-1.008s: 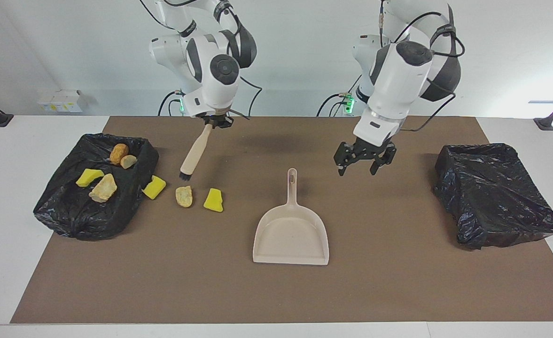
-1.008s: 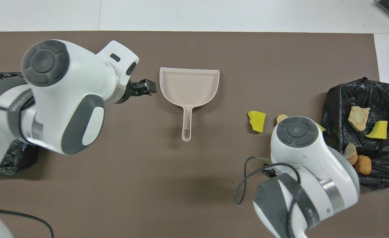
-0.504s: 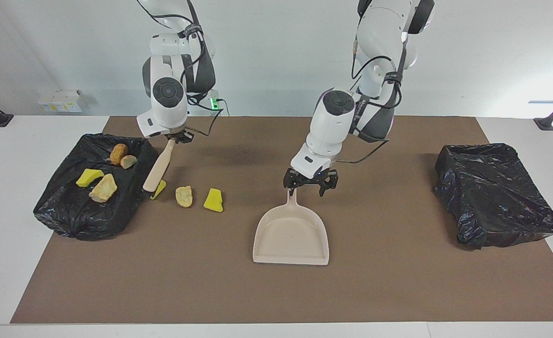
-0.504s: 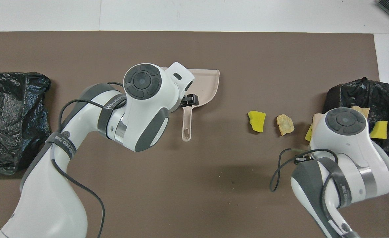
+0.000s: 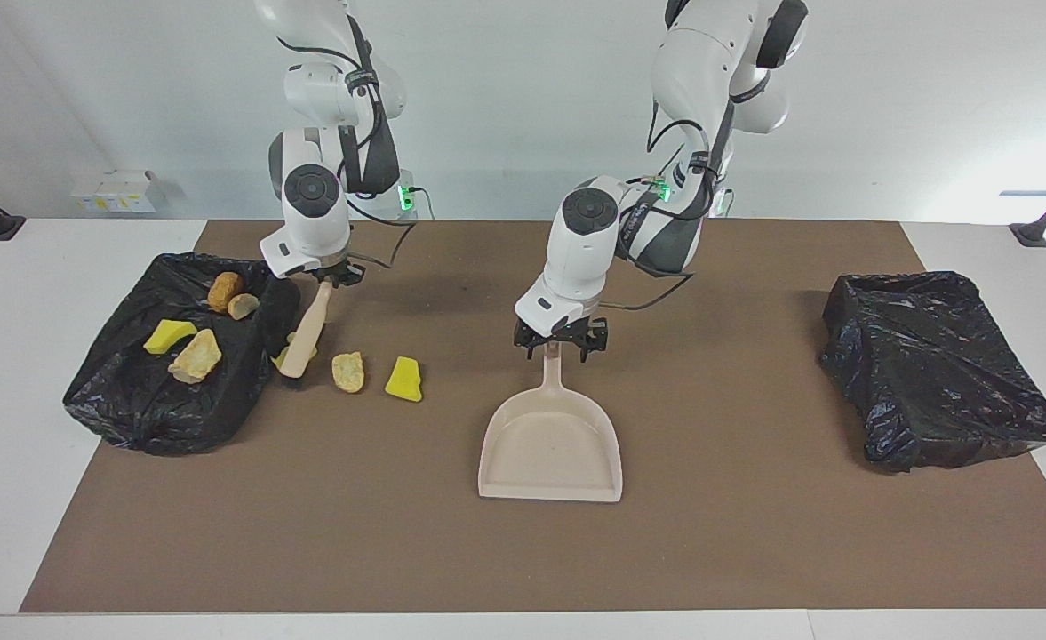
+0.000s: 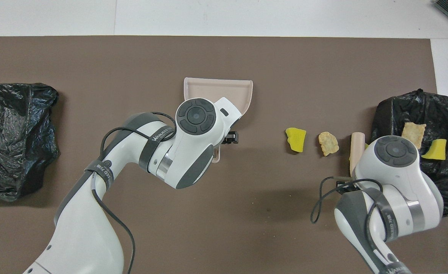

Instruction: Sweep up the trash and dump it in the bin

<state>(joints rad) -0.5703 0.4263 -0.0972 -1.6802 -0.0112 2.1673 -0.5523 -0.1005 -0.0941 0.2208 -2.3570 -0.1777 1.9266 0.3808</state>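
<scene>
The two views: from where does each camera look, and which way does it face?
Facing view: high across the table, facing the robots; both arms, left tool at the dustpan handle, right tool holding the brush.
Overhead view: above the robots' end, looking forward and down; both arms enter from the bottom.
Shared: dustpan, scraps, black bags.

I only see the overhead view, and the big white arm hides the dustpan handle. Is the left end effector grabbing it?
Observer: Not gripping. The left end effector is open, straddling the end of the dustpan handle.
Operator: What's under the other arm?
Observer: The right end effector is shut on the brush, bristles down at the mat.
Operator: I count two bits on the bag.
Observer: Four trash pieces lie on the black bag.
</scene>
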